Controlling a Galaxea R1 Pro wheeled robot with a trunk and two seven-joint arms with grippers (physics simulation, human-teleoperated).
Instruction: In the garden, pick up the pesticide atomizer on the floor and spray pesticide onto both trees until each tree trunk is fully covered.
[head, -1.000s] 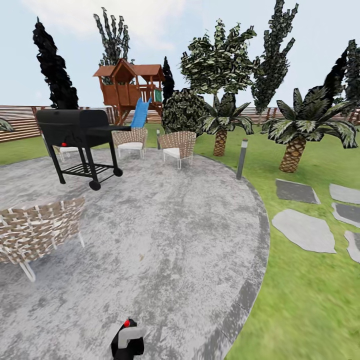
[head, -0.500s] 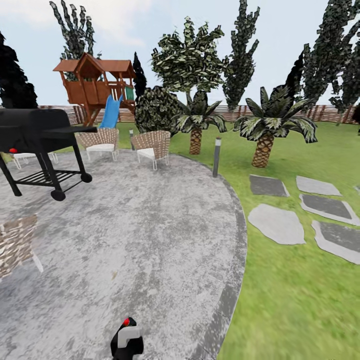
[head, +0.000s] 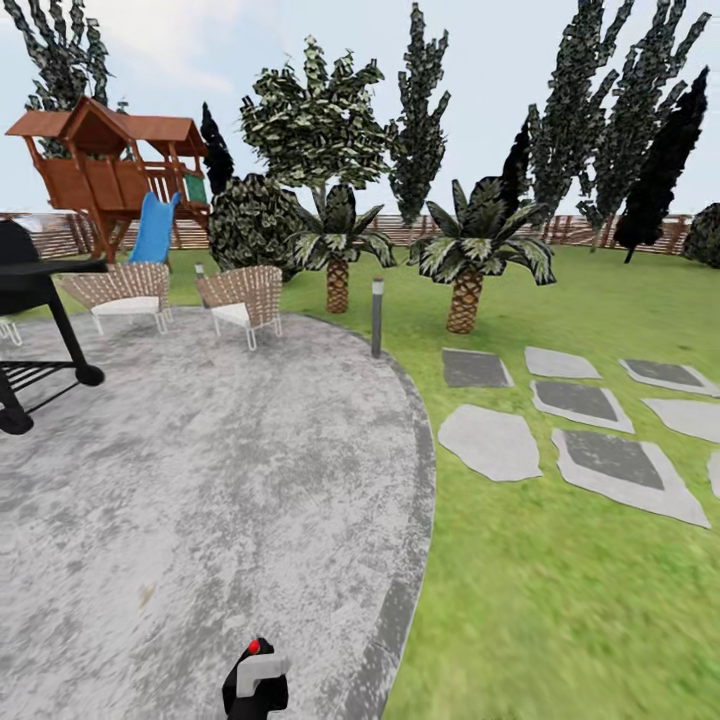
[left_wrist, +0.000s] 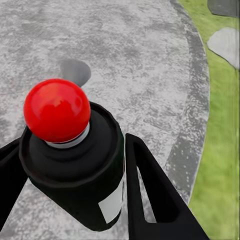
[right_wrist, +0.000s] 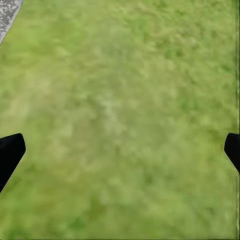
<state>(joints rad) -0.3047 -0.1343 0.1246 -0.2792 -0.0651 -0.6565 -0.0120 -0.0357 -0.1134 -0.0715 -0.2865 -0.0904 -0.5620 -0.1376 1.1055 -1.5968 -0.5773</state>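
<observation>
The left gripper (left_wrist: 75, 200) grips the atomizer (left_wrist: 75, 160), its black fingers (left_wrist: 150, 200) pressed against either side of the dark body just below the collar, red knob (left_wrist: 56, 110) topmost and the whitish label (left_wrist: 112, 202) facing outward. In the head view the atomizer (head: 255, 685) sits at the bottom centre of the frame, above the grey patio (head: 200, 480), its long axis roughly upright and the light grey head (head: 260, 672) pointing toward the frame's right. It looks a small, rigid, light bottle with smooth sides that could slip, so a hold low on the cylinder, clear of the head, seems soundest. The right gripper (right_wrist: 120, 150) hangs spread wide and empty over the lawn (right_wrist: 120, 100), only its fingertips (right_wrist: 10, 152) at the frame's two edges. Ahead, at centre, stand two short palms (head: 465, 260) and a lamp post (head: 377, 315); stepping stones (head: 560, 420) run to the right, a playset (head: 105, 175) and wicker chairs (head: 240, 300) sit at upper left, and a grill (head: 30, 330) is at the left edge. The palms' column-like trunks can be told apart from here.
</observation>
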